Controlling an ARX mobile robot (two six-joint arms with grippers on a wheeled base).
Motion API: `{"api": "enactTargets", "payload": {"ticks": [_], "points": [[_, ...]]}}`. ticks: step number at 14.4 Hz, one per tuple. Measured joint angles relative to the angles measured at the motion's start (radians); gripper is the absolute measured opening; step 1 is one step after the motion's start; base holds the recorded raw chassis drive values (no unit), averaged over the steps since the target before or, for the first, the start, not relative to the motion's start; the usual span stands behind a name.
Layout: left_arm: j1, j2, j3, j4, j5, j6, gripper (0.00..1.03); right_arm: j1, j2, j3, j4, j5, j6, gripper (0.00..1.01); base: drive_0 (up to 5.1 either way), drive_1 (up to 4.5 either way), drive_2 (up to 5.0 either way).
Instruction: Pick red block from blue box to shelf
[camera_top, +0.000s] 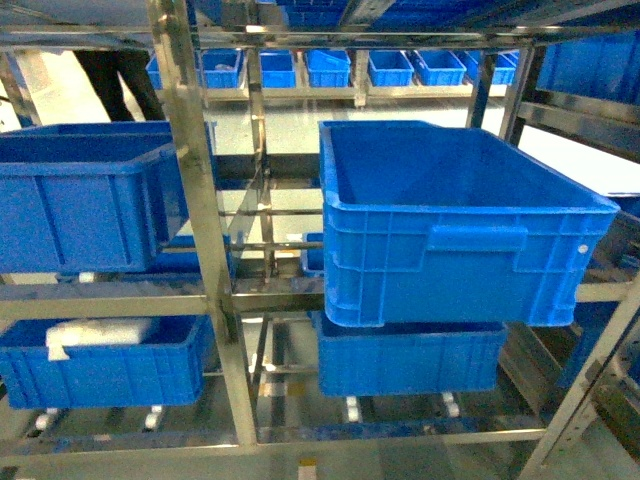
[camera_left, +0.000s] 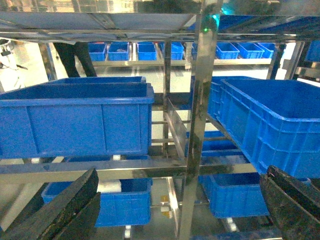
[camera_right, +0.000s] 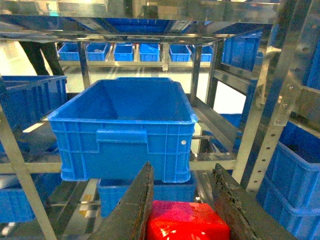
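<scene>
steel uprights and rails of the shelf (camera_top: 190, 170) filled every view, and nothing else stood nearer the robot. in the head view a shiny upright ran from 12 o'clock down to 6 o'clock just left of centre, with a large ribbed blue crate (camera_top: 450, 225) to its right at 3 o'clock, tilted on its rails and jutting toward the camera. a second ribbed crate (camera_top: 85, 195) sat on the left at 9 o'clock, and lower crates (camera_top: 405, 360) lay beneath both. a row of small blue bins (camera_top: 330, 68) lined a far rack at 12 o'clock. neither arm showed in the head view.

in the right wrist view the right gripper (camera_right: 187, 200) was clamped on the red block (camera_right: 187, 226), which sat glossy between the two dark fingers (camera_right: 132, 210) at 6 o'clock. straight ahead of it stood the large crate, its handle face toward the camera, with a perforated upright (camera_right: 280, 100) at 3 o'clock.

in the left wrist view the left gripper (camera_left: 170, 210) had its fingers (camera_left: 60, 210) spread wide apart, nothing between them. a central upright (camera_left: 197, 125) stood directly in front, between the left-hand crate and the right-hand one. blue boxes appeared in every view.
</scene>
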Motion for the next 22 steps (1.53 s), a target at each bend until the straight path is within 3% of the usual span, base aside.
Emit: {"api": "enactTargets", "payload": {"ticks": [22], "points": [[0.0,0.0,0.0,-0.001,0.003,0.0,0.98,0.0,0.0,0.0,-0.002,0.0,0.0,0.28,-0.2,3.98,-4.3]]}}
